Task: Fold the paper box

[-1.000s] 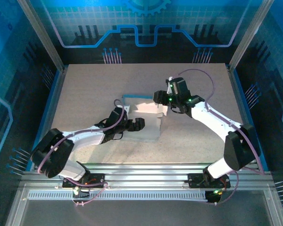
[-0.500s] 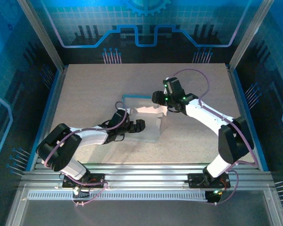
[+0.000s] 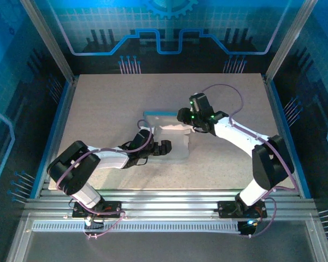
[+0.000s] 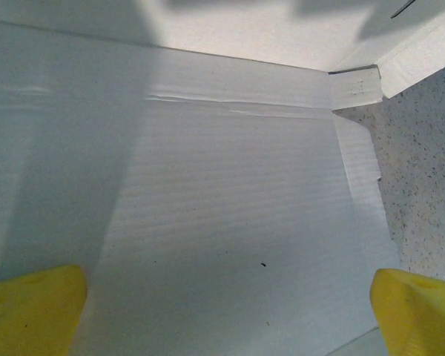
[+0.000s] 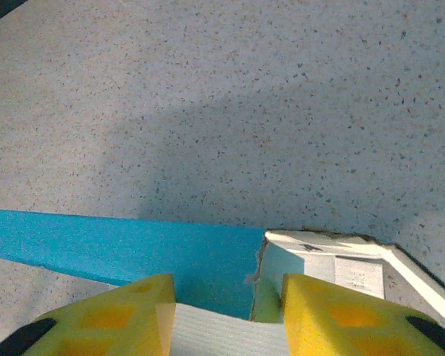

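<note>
The paper box (image 3: 177,154) lies half folded at mid table, pale inner side up, its light blue rear wall (image 3: 158,113) standing. My left gripper (image 3: 162,146) rests low over the inner panel (image 4: 222,185), open wide, with yellow fingertips (image 4: 31,311) at both lower corners of the left wrist view. My right gripper (image 3: 185,118) hangs at the box's far right corner. Its yellow fingers (image 5: 107,319) stand apart astride the blue wall (image 5: 133,241) and a white flap (image 5: 222,330); the right finger sits beside the side wall (image 5: 271,285). Nothing is clamped.
The speckled table (image 3: 98,98) surrounds the box, with bare surface beyond the blue wall (image 5: 245,89) and right of the panel (image 4: 430,170). Metal frame posts and blue side rails (image 3: 54,125) border the table. Both arm bases stand at the near edge.
My right gripper's jaws have narrowed around the box's far corner. My left arm has drawn its elbow inward, the gripper staying wide on the panel. The box has shifted a little to the right.
</note>
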